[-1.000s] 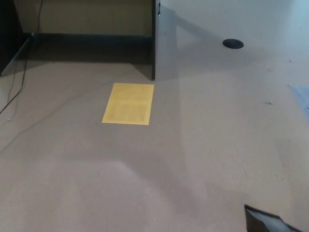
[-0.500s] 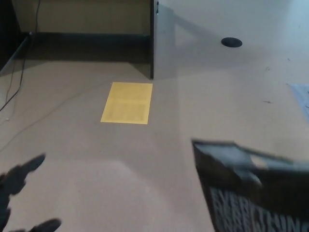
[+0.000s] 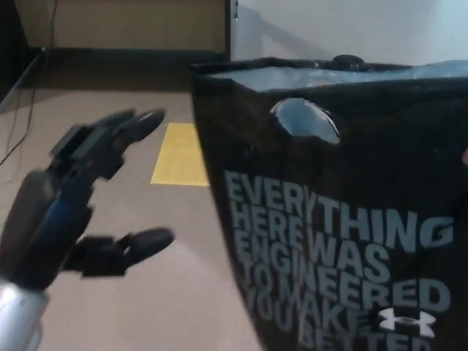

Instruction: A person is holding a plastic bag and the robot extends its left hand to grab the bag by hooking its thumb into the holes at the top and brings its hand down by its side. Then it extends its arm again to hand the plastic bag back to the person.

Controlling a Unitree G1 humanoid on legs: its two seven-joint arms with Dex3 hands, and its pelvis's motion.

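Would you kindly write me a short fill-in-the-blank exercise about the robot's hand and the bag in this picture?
1. The left hand is ____, with fingers spread and holding nothing.
2. The bag is mostly ____ in colour.
3. The oval handle hole sits near the bag's ____ edge.
4. The rectangle on the floor is ____.

Missing words: open; black; top; yellow

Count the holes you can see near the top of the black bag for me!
1: a single oval hole near the top edge of the black bag. Another may be hidden on the far side.

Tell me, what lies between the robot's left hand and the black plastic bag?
In the head view, only bare floor and part of a yellow sheet show between the open left hand and the bag.
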